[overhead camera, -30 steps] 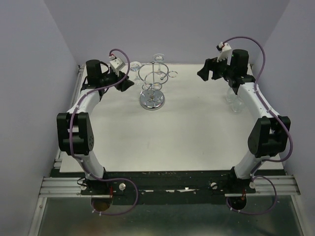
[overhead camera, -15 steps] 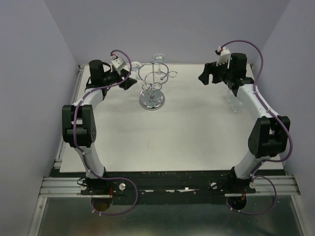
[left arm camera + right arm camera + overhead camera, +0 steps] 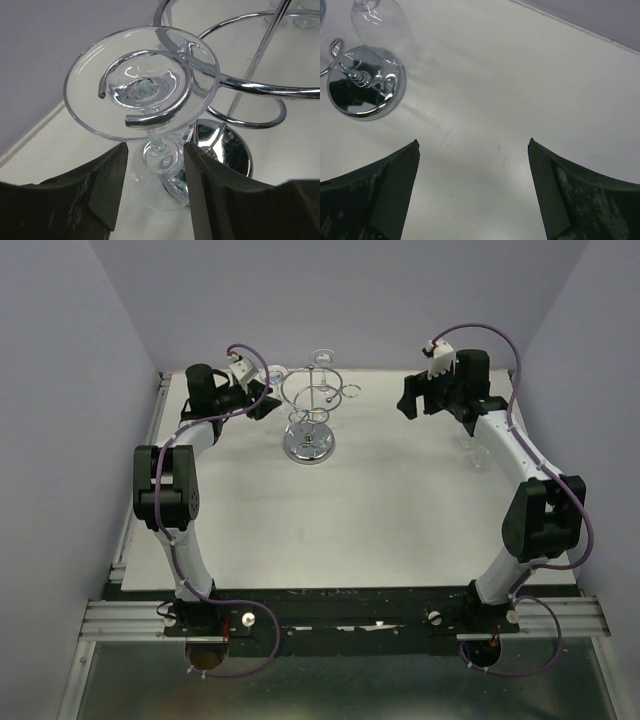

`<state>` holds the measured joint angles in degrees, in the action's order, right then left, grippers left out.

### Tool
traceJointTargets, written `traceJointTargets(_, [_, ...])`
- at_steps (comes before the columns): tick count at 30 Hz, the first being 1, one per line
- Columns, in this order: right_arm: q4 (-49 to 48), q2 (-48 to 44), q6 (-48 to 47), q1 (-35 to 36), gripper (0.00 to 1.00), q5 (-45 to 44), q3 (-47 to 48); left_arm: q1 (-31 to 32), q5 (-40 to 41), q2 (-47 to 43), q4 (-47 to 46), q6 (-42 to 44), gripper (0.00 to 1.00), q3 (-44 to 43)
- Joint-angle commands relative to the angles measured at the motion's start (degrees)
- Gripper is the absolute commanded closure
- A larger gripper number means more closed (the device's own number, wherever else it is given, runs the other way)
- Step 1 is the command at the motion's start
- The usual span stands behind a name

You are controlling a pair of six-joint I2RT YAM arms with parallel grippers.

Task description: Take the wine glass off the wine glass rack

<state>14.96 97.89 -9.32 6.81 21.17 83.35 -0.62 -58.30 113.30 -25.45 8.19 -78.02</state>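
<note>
The left wrist view shows the wine glass (image 3: 142, 90) foot resting in the wine glass rack (image 3: 260, 90) ring, just ahead of the parted left gripper (image 3: 154, 170) (nothing clasped). The right gripper (image 3: 472, 150) is wide open and empty.

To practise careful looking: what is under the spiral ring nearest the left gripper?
The wine glass hangs there, bowl down, its foot on the ring. One finger of the left gripper covers the bowl's edge.
</note>
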Motion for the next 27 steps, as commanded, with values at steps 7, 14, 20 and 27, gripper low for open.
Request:
traceJointTargets(7, [3.5,0.6,-4.9,4.9,0.03,-1.9,0.8,0.3,-5.5,3.1,-8.6,-3.5,0.42,-2.5])
traceJointTargets(14, [3.6,0.7,-6.6,6.4,0.02,-4.1,1.4,0.3,-6.7,4.3,-10.8,-5.4,0.48,-3.1])
traceJointTargets(20, [3.6,1.2,-7.3,7.6,0.02,-4.1,1.1,0.3,-6.9,4.5,-12.7,-7.7,0.50,-3.1])
traceJointTargets(27, [3.6,2.1,-8.2,8.4,0.02,-4.3,1.5,0.3,-7.2,4.7,-13.2,-7.9,0.51,-2.6])
